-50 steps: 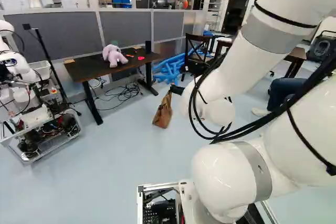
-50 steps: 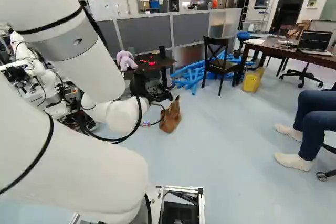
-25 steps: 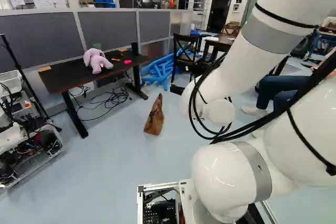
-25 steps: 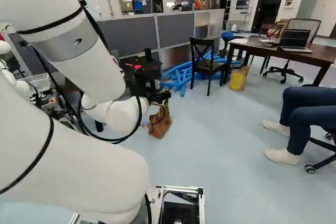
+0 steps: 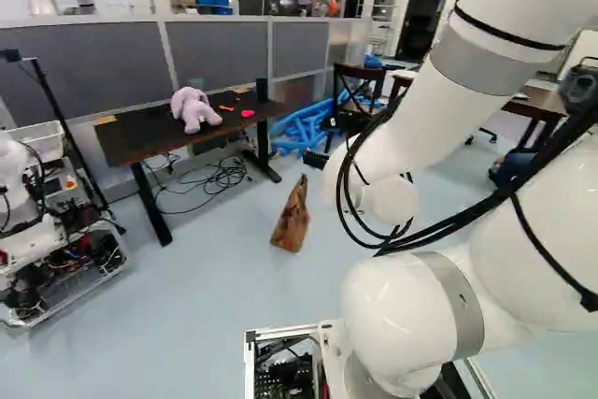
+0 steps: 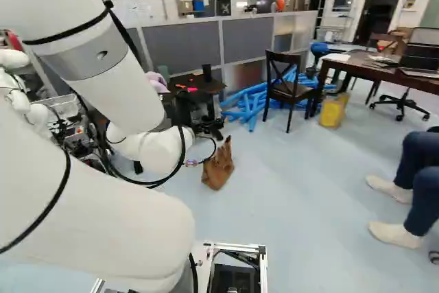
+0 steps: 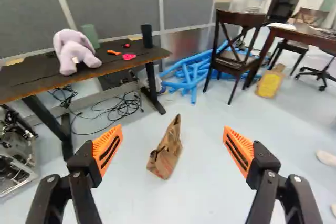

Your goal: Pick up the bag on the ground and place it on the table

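My gripper (image 6: 208,127) shows as a dark shape beyond the arm in the right base view. In the wrist view the gripper (image 7: 172,129) is open, its orange-padded fingers wide apart and nothing held. A crumpled brown bag (image 7: 166,153) stands on the floor ahead, seen through the gap between them and touched by neither. The left base view has the same bag (image 5: 293,220) right of the dark table (image 5: 126,144). This table (image 7: 31,81) bears a lilac plush toy (image 7: 73,53), a dark cup and small orange and pink items.
Cables (image 7: 118,109) lie under the table. Behind the bag are blue tubes (image 7: 194,72) and a dark chair (image 7: 236,51). A yellow container (image 6: 333,111) is near a second table (image 6: 370,66). Another robot (image 5: 56,221) stands at the left; a seated person's legs (image 6: 418,176) are at the right.
The base has turned one way and then partly back, shifting the whole scene sideways in both base views. The arm keeps its pose over its lowest joint, and the bag stays on the floor.
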Motion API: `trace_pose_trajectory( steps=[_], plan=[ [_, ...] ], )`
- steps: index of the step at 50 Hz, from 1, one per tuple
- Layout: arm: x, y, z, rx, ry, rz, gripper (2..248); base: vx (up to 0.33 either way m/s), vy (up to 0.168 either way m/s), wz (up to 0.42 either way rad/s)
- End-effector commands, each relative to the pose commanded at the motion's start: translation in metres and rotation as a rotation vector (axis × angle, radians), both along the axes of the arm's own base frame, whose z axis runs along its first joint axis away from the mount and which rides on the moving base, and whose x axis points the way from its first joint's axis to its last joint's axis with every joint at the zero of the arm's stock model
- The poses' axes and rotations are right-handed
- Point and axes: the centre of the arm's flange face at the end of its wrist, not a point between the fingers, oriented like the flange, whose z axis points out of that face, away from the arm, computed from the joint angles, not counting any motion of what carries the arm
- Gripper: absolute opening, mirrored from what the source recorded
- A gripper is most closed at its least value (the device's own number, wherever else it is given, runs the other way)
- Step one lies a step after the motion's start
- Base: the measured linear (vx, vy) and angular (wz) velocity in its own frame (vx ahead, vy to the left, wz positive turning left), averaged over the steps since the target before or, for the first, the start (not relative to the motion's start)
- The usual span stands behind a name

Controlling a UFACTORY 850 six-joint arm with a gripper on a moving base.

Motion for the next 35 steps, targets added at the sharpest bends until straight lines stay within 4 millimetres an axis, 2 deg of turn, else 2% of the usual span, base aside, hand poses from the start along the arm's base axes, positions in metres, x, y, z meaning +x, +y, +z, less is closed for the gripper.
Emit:
trace_pose_trajectory(
  steps=[6,35],
  plan=[
    [0.0000,0.0000,0.0000,0.000,0.000,0.000,247,0.176,0.051,0.226],
    [0.0000,0.0000,0.0000,0.000,0.000,0.000,247,0.177,0.005,-0.006]
  ],
)
